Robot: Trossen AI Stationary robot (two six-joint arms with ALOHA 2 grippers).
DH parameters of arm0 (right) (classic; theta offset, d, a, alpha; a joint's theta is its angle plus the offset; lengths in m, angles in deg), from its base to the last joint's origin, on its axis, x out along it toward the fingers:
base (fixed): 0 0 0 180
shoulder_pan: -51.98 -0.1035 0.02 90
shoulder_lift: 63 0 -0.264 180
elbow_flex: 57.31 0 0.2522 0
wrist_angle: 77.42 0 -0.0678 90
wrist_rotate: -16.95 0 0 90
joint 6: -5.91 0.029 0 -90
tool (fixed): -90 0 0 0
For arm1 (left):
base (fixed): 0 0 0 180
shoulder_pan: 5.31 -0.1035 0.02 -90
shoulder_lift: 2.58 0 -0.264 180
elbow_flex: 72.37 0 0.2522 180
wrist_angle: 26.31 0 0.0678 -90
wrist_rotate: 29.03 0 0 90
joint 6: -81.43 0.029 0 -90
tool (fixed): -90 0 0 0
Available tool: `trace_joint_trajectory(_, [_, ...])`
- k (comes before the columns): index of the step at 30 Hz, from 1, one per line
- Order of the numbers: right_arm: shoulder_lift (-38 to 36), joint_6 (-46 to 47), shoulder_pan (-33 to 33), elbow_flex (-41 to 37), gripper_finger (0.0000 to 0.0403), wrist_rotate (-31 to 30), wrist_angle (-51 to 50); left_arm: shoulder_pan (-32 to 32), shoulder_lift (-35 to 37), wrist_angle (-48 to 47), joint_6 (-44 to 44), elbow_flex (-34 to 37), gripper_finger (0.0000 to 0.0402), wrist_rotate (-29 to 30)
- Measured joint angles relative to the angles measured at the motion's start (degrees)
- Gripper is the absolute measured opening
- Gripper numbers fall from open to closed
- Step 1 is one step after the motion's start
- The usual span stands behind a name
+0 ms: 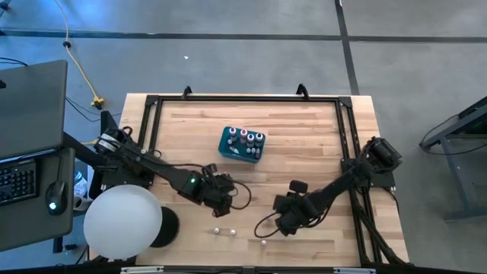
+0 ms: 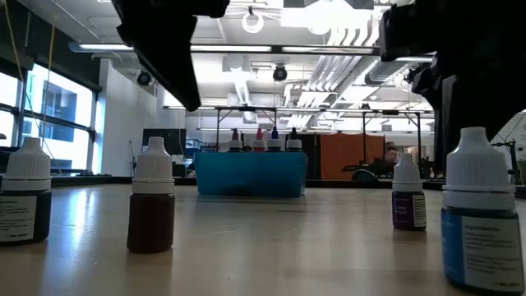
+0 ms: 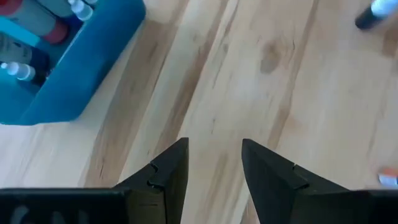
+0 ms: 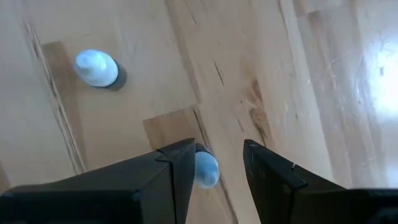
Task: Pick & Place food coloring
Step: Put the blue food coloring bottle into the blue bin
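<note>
The teal box (image 1: 242,144) sits upright a little toward twelve o'clock of the counter's (image 1: 304,137) middle, with several white-capped food coloring bottles (image 1: 251,138) standing inside it. More bottles (image 1: 217,230) stand loose near the six o'clock edge, well apart from the box; the low view shows four of them (image 2: 151,206) upright. The left gripper (image 1: 225,202) hangs above bare wood between the box and these bottles, jaws released and holding nothing. The right gripper (image 4: 214,163), at about five o'clock, hovers over one loose bottle (image 4: 206,169), jaws parted around its cap without clamping it. Open wood lies toward three o'clock.
</note>
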Motion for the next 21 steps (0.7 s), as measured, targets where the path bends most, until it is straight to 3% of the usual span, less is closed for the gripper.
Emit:
trace_joint_trajectory(8, [0.0,2.1,1.5,0.0,0.0129,4.7,0.0,2.8,0.0,3.8,-0.7,0.8,0.0145,1.9])
trace_joint_trajectory(21, [0.1,2.1,1.3,-2.0,0.0129,1.1,-0.1,2.6,0.0,6.1,-0.7,0.8,0.0145,1.9])
